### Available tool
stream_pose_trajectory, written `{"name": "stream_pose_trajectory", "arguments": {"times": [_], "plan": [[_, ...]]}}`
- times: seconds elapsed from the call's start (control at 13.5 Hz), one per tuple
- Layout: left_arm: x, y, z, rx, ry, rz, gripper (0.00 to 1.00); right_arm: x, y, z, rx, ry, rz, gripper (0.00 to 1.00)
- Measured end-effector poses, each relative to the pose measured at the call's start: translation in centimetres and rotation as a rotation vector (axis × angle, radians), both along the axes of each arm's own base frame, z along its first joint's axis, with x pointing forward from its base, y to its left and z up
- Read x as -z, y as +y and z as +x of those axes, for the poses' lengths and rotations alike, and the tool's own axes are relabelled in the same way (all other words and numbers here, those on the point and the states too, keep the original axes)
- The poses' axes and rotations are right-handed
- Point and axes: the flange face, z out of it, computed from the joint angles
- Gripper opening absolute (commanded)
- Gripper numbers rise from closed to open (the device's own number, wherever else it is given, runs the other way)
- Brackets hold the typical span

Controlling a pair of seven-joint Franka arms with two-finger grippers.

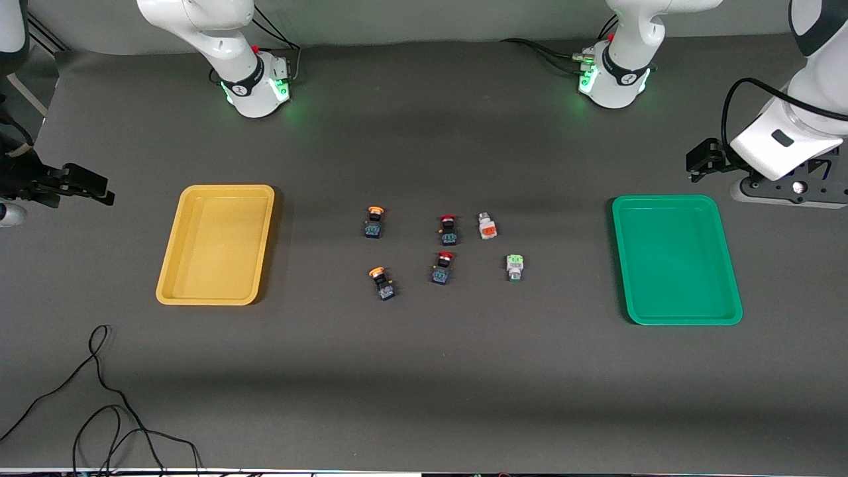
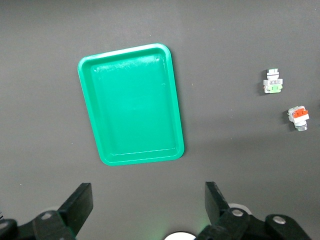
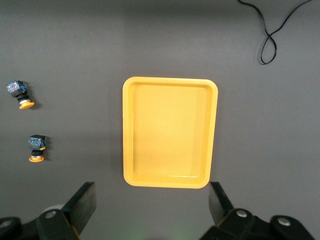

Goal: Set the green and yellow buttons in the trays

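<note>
Two yellow-capped buttons [image 1: 374, 222] [image 1: 382, 282] lie at mid-table on the side toward the empty yellow tray [image 1: 216, 244]. Both appear in the right wrist view [image 3: 20, 94] [image 3: 36, 148] beside the yellow tray [image 3: 170, 132]. A white button with an orange part [image 1: 487, 226] [image 2: 299, 117] and a white one with a green part [image 1: 515, 267] [image 2: 273, 83] lie toward the empty green tray [image 1: 676, 258] [image 2: 131, 104]. My left gripper [image 2: 148, 200] hangs open above the mat next to the green tray. The right gripper [image 3: 152, 200] hangs open above the mat by the yellow tray. Neither holds anything.
Two red-capped switches [image 1: 448, 229] [image 1: 442, 267] lie between the yellow-capped and white buttons. A loose black cable [image 1: 99, 397] [image 3: 272, 35] curls on the mat near the front edge at the right arm's end. The arm bases [image 1: 255, 86] [image 1: 613, 79] stand along the back.
</note>
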Motion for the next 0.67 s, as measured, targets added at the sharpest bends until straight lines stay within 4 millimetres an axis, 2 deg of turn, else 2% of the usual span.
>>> {"name": "stream_pose_trajectory", "arguments": {"times": [0.15,0.37,0.52,0.67], "plan": [[0.3,0.0,0.1,-0.001,0.008,0.001,1.00,0.8,2.0,0.0,-0.034,0.018,0.005,1.00],[0.7,0.1,0.3,-0.002,0.018,0.001,0.98,2.6,7.7,-0.3,-0.010,0.048,0.046,1.00],[1.3,-0.2,0.5,-0.004,0.030,-0.021,0.91,4.2,13.6,-0.8,0.016,0.037,0.052,1.00],[2.0,-1.2,0.8,-0.028,0.046,-0.088,0.92,6.5,21.7,-2.4,0.036,0.011,0.049,1.00]]}}
